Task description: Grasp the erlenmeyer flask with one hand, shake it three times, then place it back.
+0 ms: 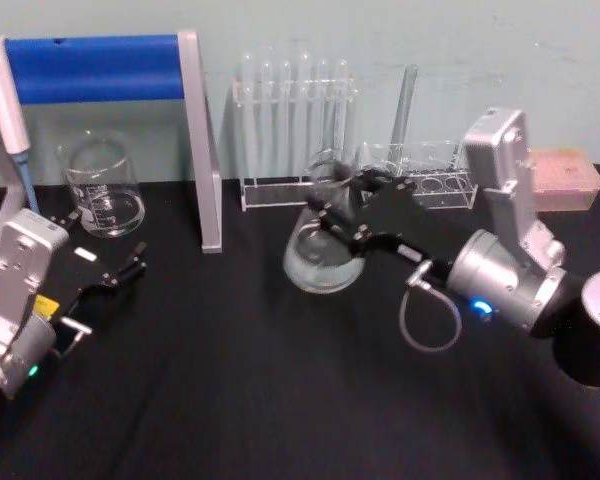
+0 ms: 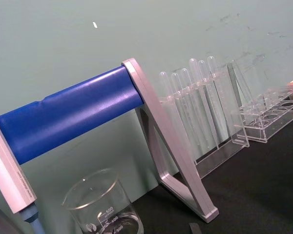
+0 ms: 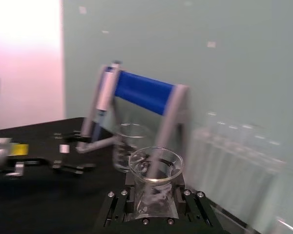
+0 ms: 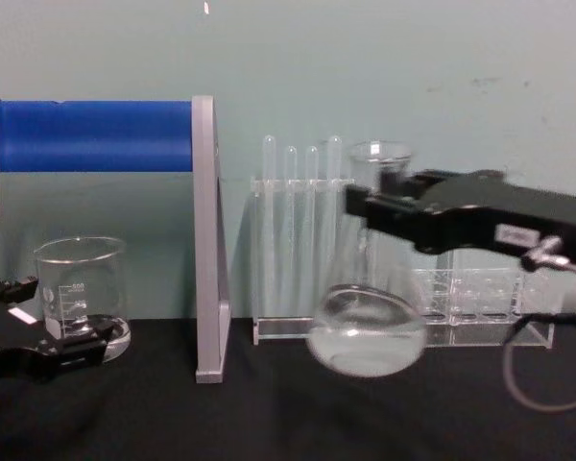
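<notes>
The erlenmeyer flask (image 1: 323, 262) is clear glass with a wide round base and a narrow neck. It hangs tilted over the middle of the black table, and its base (image 4: 367, 336) looks slightly blurred, just above the cloth. My right gripper (image 1: 332, 205) reaches in from the right and is shut on the flask's neck (image 4: 379, 168). In the right wrist view the flared rim (image 3: 155, 163) stands between the black jaws. My left gripper (image 1: 110, 285) rests open at the table's left, well away from the flask, with nothing between its fingers (image 4: 48, 353).
A glass beaker (image 1: 103, 190) stands at the back left, close to the left gripper. A blue-barred stand (image 1: 90, 68) with a grey leg (image 1: 205, 150) and a pipette (image 1: 5, 100) is behind it. Test tube racks (image 1: 295, 120) (image 1: 435, 185) line the back wall behind the flask.
</notes>
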Robot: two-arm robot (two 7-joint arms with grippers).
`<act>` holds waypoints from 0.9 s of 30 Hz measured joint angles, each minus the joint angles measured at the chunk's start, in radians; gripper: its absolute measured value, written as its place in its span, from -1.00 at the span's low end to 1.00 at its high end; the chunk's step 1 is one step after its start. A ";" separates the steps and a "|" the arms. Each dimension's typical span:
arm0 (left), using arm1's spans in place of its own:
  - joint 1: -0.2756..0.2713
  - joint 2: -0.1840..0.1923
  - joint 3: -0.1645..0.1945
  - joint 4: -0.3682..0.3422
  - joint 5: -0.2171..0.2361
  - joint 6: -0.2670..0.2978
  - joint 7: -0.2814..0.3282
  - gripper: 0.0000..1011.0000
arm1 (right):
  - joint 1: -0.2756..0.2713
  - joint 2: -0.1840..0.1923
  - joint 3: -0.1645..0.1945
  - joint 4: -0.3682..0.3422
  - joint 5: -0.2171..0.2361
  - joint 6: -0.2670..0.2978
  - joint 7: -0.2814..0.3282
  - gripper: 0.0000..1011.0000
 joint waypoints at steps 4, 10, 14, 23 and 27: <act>0.000 0.000 0.000 0.000 0.000 0.000 0.000 0.98 | 0.017 -0.003 -0.044 0.002 0.012 -0.004 0.042 -0.10; 0.000 0.000 0.000 0.000 0.000 0.000 0.000 0.98 | 0.042 -0.005 -0.096 0.013 0.032 -0.011 0.087 -0.10; 0.000 0.000 0.000 0.000 0.000 0.000 0.000 0.98 | 0.054 -0.004 -0.110 0.022 0.041 -0.016 0.092 -0.10; 0.000 0.000 0.000 0.000 0.000 0.000 0.000 0.98 | 0.065 0.006 -0.113 0.036 0.060 -0.025 0.077 -0.10; 0.000 0.000 0.000 0.000 0.000 0.000 0.000 0.98 | 0.064 0.014 -0.087 0.044 0.066 -0.031 0.041 -0.10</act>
